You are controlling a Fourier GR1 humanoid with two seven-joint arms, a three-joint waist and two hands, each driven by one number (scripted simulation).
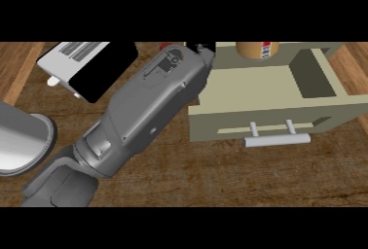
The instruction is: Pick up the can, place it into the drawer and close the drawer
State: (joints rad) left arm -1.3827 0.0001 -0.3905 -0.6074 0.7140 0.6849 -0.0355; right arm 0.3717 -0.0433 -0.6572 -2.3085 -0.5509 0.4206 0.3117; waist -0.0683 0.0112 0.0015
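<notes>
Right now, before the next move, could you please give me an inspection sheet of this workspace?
Surface: wooden counter, brown grain, bare in front of the drawer.
Job's things: can at the view's top edge, at the back of the drawer; whether it sits inside or behind cannot be told. The drawer is open, its handle towards the robot.
Clutter: white and black toaster at upper left; round metal pot at the left edge.
Hands: one grey forearm crosses from lower left to the top; its hand is barely visible at the edge. The other hand: nothing seen.
Cables: nothing seen.
Surroundings: lighter wood planks past the counter at the left and right edges.
</notes>
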